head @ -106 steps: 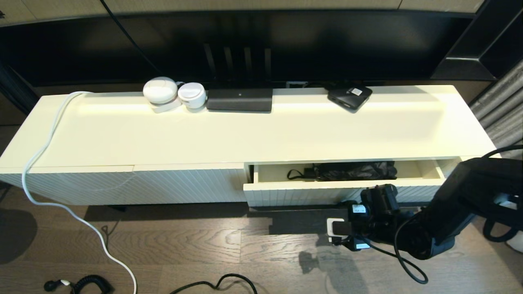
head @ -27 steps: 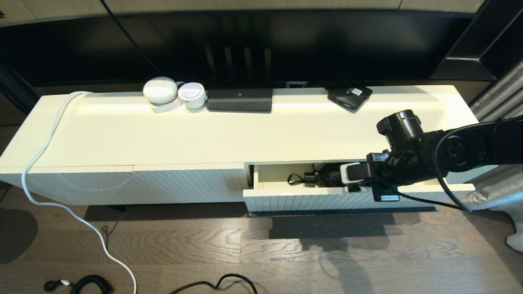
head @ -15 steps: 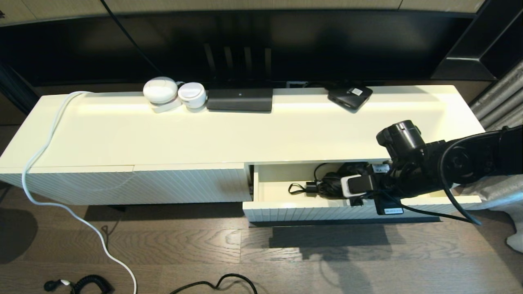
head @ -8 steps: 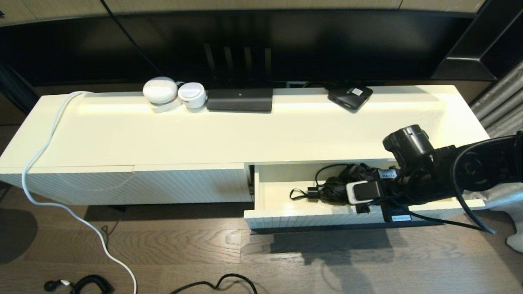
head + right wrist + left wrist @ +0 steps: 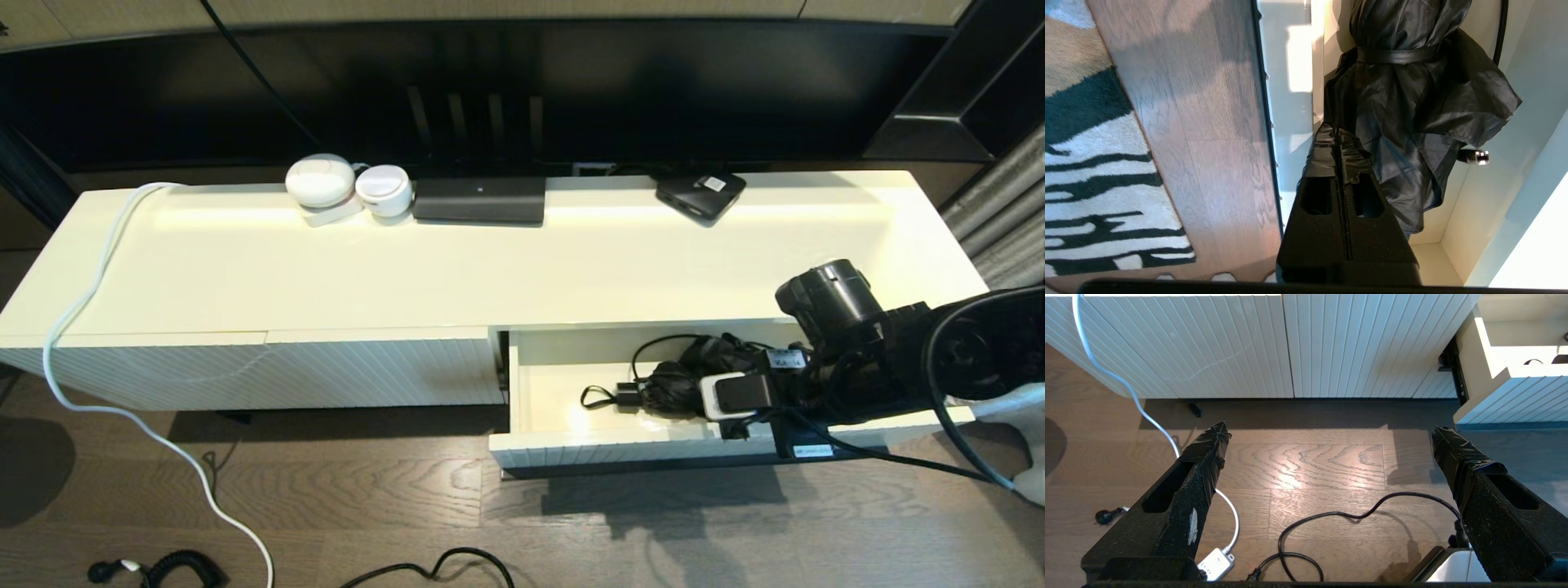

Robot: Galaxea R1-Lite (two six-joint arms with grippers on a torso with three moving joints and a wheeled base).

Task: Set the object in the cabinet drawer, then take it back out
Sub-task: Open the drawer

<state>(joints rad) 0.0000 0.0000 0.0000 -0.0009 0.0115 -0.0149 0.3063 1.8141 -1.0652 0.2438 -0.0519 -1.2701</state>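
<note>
The cabinet drawer (image 5: 604, 445) stands pulled out at the cabinet's right half, its cream inside (image 5: 555, 392) showing. A folded black umbrella (image 5: 678, 384) with a wrist strap lies in it. My right gripper (image 5: 784, 429) reaches down over the drawer's front edge. In the right wrist view its shut fingers (image 5: 1336, 130) sit just inside the front wall (image 5: 1290, 102), beside the umbrella's fabric (image 5: 1412, 94) and holding nothing. A thin dark strip (image 5: 1265, 122) runs along the front's bottom edge. My left gripper (image 5: 1329, 430) hangs open over the floor, left of the drawer (image 5: 1515, 400).
On the cabinet top stand two white round devices (image 5: 320, 181), a black box (image 5: 478, 198) and a smaller black box (image 5: 700, 193). A white cable (image 5: 98, 327) drops to the floor; a black cable (image 5: 1331, 516) lies there. A zebra rug (image 5: 1094, 196) lies by the drawer.
The drawer has slid further out toward me with my shut right gripper behind its front. More of the umbrella and the cream inside shows.
</note>
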